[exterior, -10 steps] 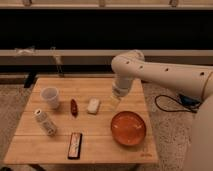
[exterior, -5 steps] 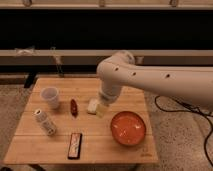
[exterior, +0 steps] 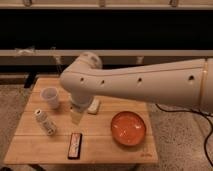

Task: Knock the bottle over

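The bottle (exterior: 44,122) is small and whitish with a speckled dark label. It sits on the left part of the wooden table (exterior: 100,145), and its long axis runs diagonally in the camera view. I cannot tell whether it is upright or lying. My gripper (exterior: 76,116) hangs under the big white arm (exterior: 130,82), well above the table. It is a short way to the right of the bottle and apart from it.
A translucent white cup (exterior: 50,96) stands behind the bottle. A small white block (exterior: 93,105) lies just right of the gripper. An orange bowl (exterior: 128,128) sits at the right, and a dark flat packet (exterior: 75,145) near the front edge. The arm covers the table's middle.
The arm has swung left across the table, and the gripper has moved from near the white block toward the bottle. The small red thing near the cup is now hidden by the arm. The bottle has not moved.
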You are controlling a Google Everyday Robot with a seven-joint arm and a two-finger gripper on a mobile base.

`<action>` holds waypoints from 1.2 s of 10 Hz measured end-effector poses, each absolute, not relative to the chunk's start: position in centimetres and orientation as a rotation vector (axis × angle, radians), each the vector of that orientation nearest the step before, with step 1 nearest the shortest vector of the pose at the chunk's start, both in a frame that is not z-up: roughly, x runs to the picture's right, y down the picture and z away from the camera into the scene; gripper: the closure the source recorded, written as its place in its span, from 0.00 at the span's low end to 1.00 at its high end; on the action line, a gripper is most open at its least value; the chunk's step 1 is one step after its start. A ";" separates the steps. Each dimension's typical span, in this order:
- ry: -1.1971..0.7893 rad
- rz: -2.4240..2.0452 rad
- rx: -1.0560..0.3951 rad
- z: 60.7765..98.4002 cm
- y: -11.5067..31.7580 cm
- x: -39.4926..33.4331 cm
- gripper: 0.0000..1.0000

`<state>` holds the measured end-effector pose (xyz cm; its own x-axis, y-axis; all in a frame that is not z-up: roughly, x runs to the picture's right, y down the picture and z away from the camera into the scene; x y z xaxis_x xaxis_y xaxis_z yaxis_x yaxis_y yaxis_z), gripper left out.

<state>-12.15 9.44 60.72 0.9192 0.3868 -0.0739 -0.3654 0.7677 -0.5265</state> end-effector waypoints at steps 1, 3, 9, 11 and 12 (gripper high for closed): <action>-0.051 0.381 -0.559 60.4 9.7 -14.4 0.28; -0.072 0.311 -0.550 59.2 10.8 -19.1 0.28; -0.108 0.162 -0.551 58.9 12.2 -29.0 0.28; -0.092 0.166 -0.557 60.2 11.9 -29.8 0.28; -0.084 0.176 -0.564 61.2 11.7 -30.2 0.28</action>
